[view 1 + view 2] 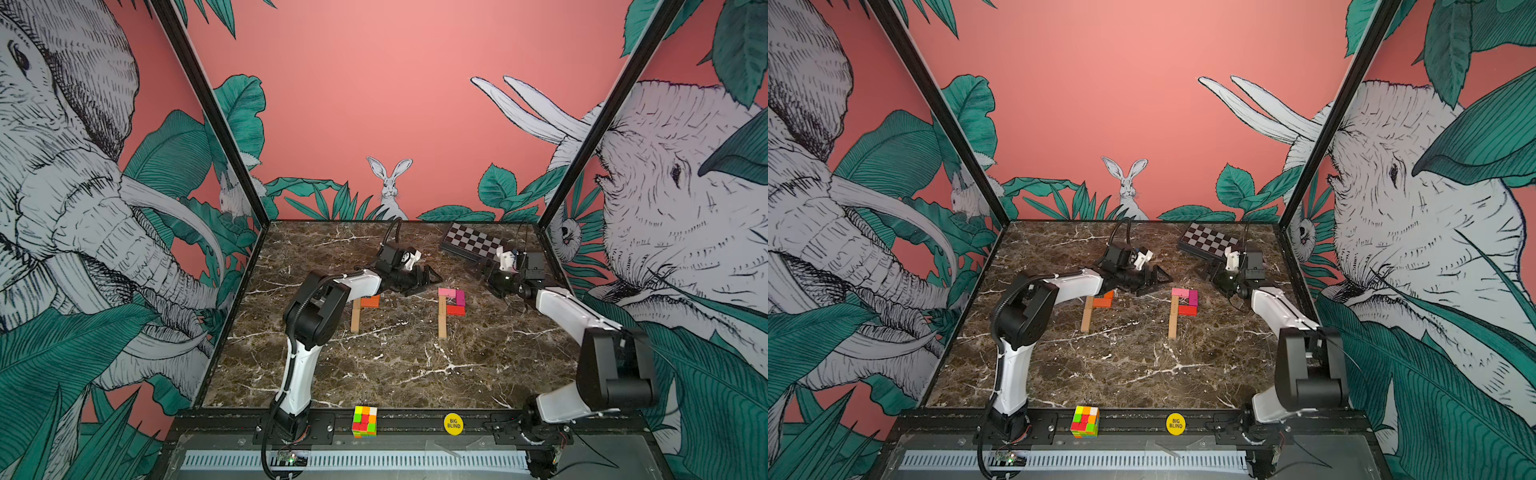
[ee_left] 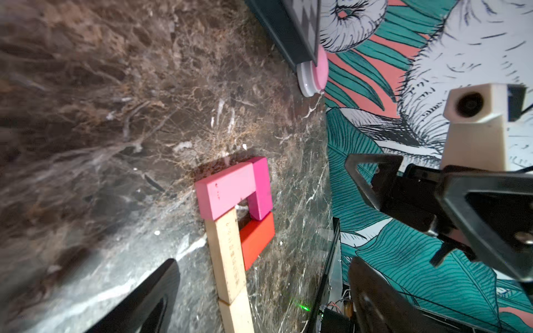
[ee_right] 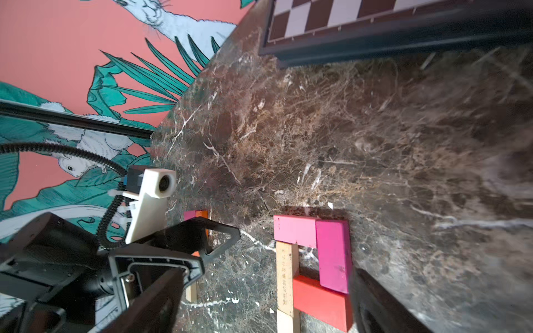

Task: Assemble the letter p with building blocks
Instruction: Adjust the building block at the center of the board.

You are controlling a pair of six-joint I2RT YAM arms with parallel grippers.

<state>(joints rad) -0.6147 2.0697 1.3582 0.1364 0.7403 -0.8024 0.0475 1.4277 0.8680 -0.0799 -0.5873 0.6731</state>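
Building blocks form a p on the marble: a tan stem [image 1: 442, 320], a pink top [image 1: 446, 292], a magenta side [image 1: 460, 297] and a red bottom [image 1: 456, 310]. Left of it, a second tan stem [image 1: 355, 320] with orange blocks [image 1: 370, 301] lies partly under my left arm. My left gripper [image 1: 428, 282] hovers open and empty just left of the pink block [image 2: 225, 190]. The right gripper [image 1: 484, 276] hangs open and empty just right of the p. Its fingers [image 3: 375, 299] straddle the red block [image 3: 320, 302] in the right wrist view.
A black-and-white checkered box [image 1: 473, 241] lies at the back right, close behind my right gripper. A pink-and-white disc [image 2: 313, 75] lies flat at its corner. A multicoloured puzzle cube [image 1: 365, 422] and a yellow disc [image 1: 453, 424] sit on the front rail. Printed walls enclose three sides.
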